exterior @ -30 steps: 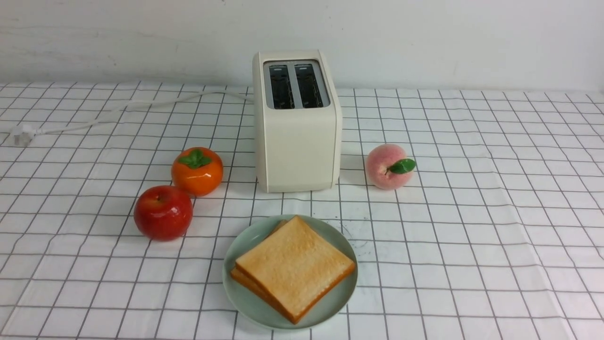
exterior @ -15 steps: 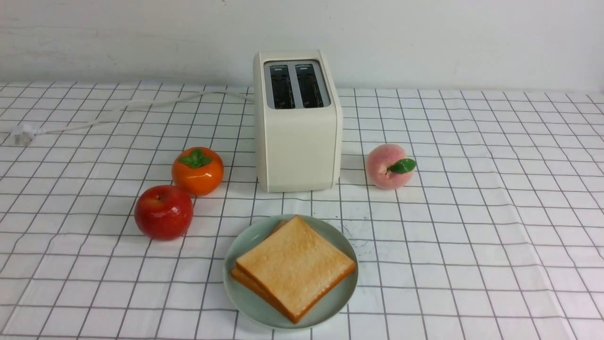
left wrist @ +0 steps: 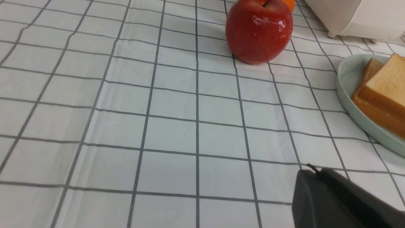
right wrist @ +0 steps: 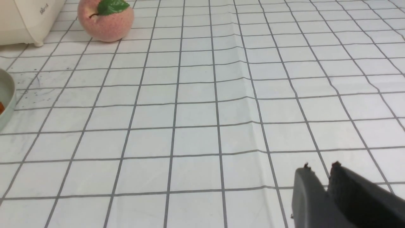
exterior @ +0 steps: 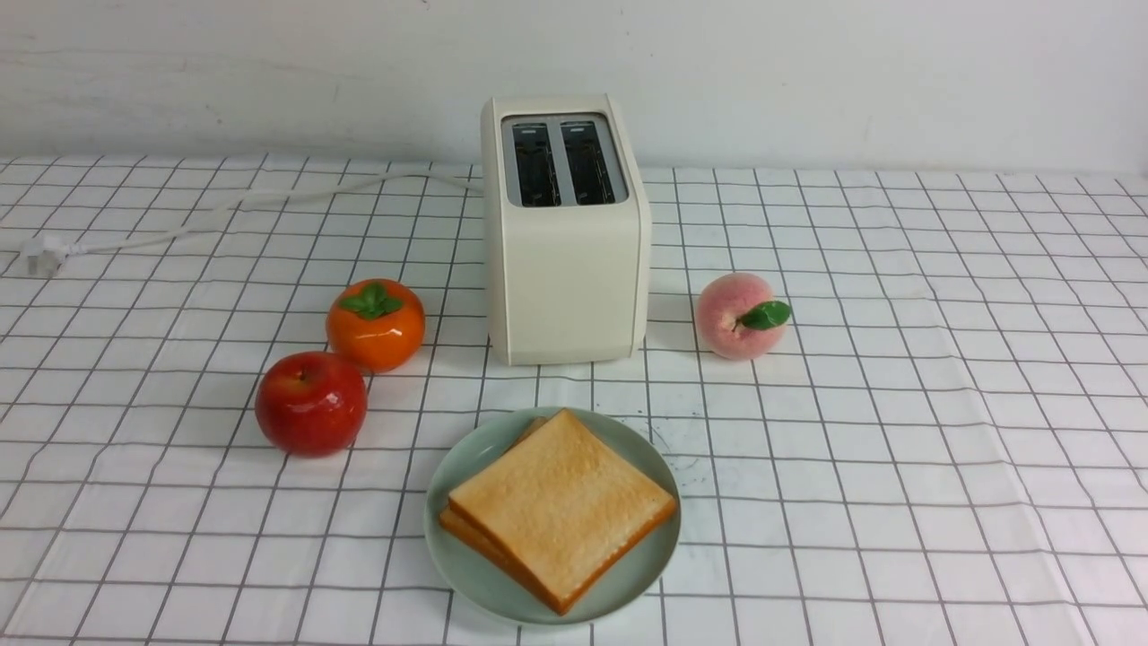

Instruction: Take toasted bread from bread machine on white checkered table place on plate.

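While both my arms sit low and drawn back near my own edge of the white checkered table [exterior: 897, 431], out of the front view, the toasted bread [exterior: 560, 502] lies stacked, two slices deep, on the plate [exterior: 466, 453] at the near centre. Beyond it stands the bread machine [exterior: 565, 269], both slots dark, its white power cord [exterior: 224, 211] trailing off to the far left. My left gripper [left wrist: 311, 172] hovers a hand's width above the cloth, fingers pressed together and gripping nothing, pointing toward the red apple [left wrist: 258, 30], with the plate's rim to its right. My right gripper [right wrist: 319, 167] hangs equally low over bare cloth on the right side, its fingers [right wrist: 348, 183] parted by a thin slit, nothing between them, aimed toward the peach [right wrist: 106, 20] near the bread machine's right corner. An orange persimmon [exterior: 375, 325] sits just beyond the apple, left of the machine.
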You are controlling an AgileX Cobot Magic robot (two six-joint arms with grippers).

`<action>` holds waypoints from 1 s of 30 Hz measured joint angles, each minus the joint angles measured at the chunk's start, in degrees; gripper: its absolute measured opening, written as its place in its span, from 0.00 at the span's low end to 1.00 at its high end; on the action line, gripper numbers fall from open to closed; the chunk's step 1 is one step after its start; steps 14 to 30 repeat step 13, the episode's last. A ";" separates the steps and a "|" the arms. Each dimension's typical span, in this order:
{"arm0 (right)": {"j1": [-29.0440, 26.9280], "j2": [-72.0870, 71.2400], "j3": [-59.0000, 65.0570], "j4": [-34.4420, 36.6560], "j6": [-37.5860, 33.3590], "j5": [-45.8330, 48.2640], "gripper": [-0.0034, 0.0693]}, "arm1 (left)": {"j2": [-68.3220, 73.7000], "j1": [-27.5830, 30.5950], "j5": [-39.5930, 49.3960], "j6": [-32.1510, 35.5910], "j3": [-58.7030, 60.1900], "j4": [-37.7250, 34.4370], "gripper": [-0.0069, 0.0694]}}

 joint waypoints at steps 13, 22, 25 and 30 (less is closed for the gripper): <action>0.00 0.00 0.00 0.00 0.00 0.00 0.21 | 0.00 0.00 0.00 0.00 0.00 0.00 0.09; 0.00 0.00 0.00 0.00 0.00 0.00 0.21 | 0.00 0.00 0.00 0.00 0.00 0.00 0.09; 0.00 0.00 0.00 0.00 0.00 0.00 0.21 | 0.00 0.00 0.00 0.00 0.00 0.00 0.09; 0.00 0.00 0.00 0.00 0.00 0.00 0.21 | 0.00 0.00 0.00 0.00 0.00 0.00 0.09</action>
